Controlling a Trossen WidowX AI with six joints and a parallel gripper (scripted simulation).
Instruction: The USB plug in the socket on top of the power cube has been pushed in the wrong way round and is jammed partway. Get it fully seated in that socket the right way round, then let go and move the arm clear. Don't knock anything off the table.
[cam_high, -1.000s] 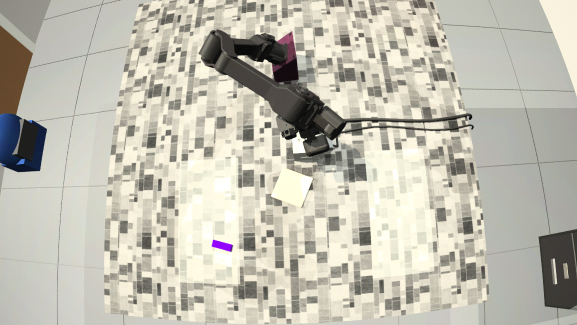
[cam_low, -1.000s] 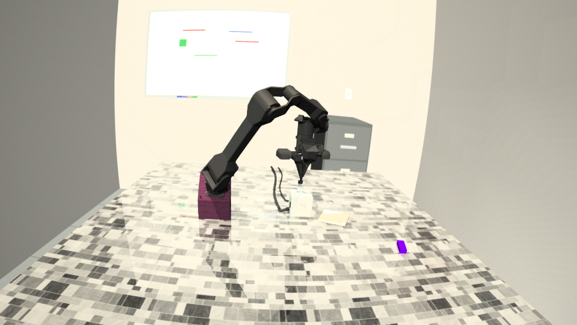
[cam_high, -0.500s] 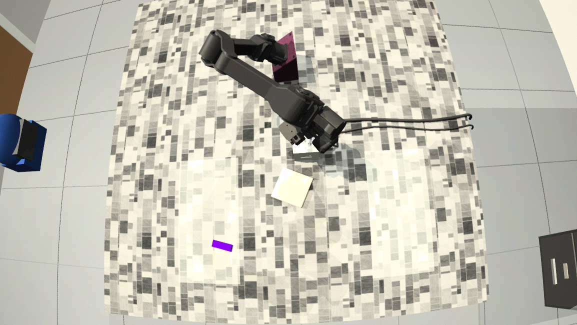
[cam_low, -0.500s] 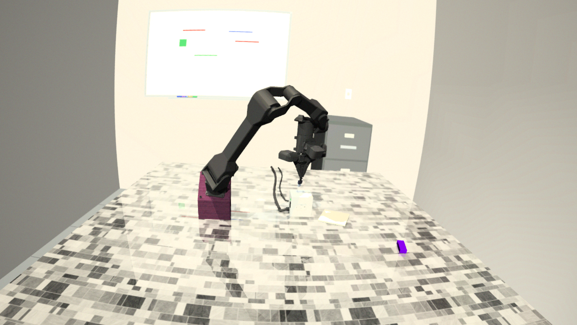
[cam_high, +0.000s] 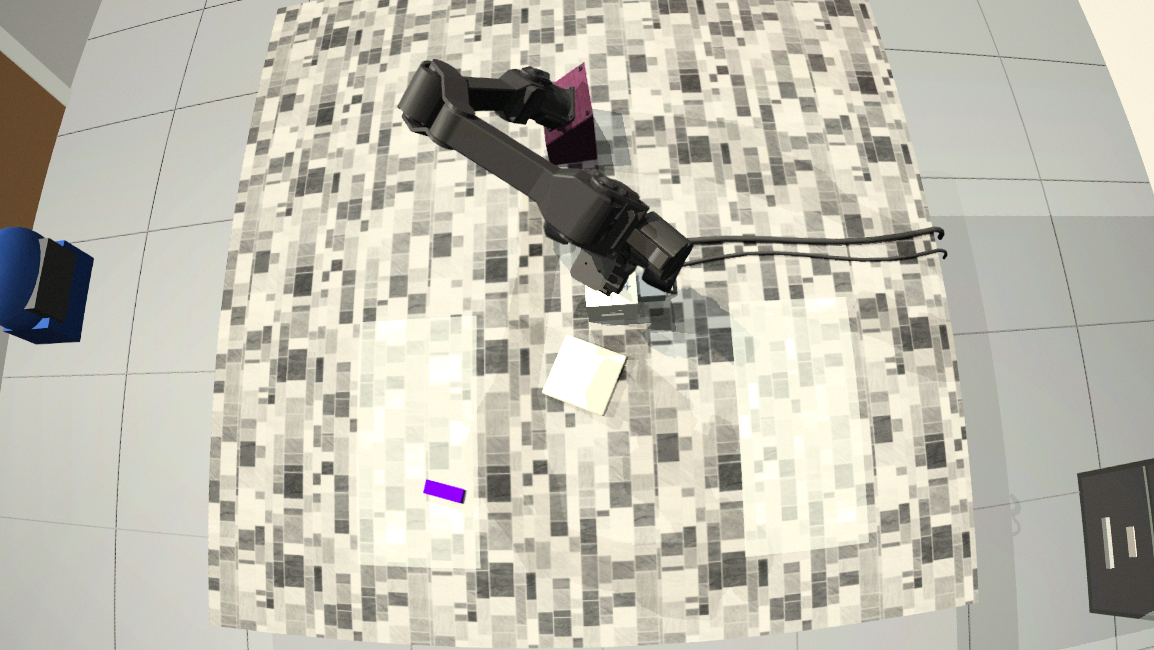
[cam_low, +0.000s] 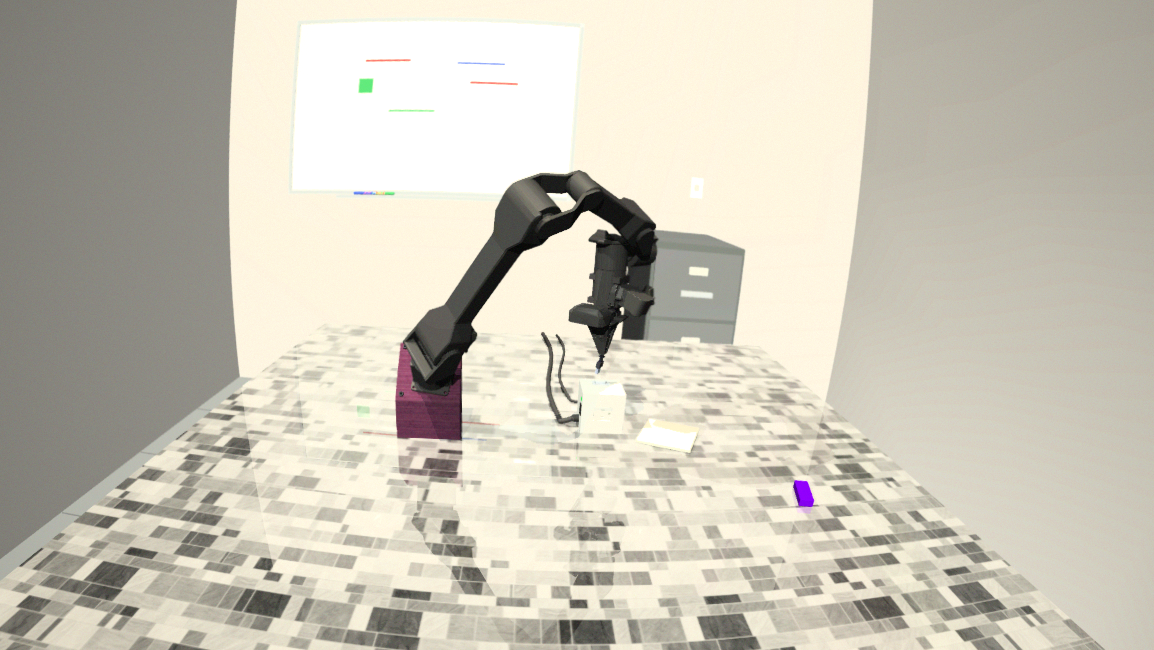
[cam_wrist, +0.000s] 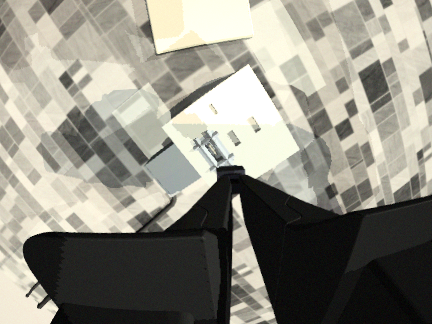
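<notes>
The white power cube (cam_high: 617, 313) (cam_low: 602, 411) (cam_wrist: 272, 142) stands on the table, with several slots in its top. The USB socket (cam_wrist: 215, 150) on its top has a pale raised guide frame around it. My gripper (cam_low: 600, 362) (cam_wrist: 234, 185) is shut on the USB plug (cam_low: 598, 373) and points down just above the cube's top, beside the socket frame in the wrist view. The plug's light tip shows faintly below the fingertips in the exterior view. The fingers hide most of the plug, so which way round it faces cannot be told. In the top view the arm hides the fingertips.
A cream pad (cam_high: 583, 375) (cam_low: 668, 436) (cam_wrist: 202, 25) lies near the cube. A purple block (cam_high: 444, 490) (cam_low: 803, 493) lies farther off. Two dark cables (cam_high: 815, 239) (cam_low: 552, 379) run beside the cube. A grey-blue box (cam_high: 652, 289) (cam_wrist: 173, 168) adjoins the cube.
</notes>
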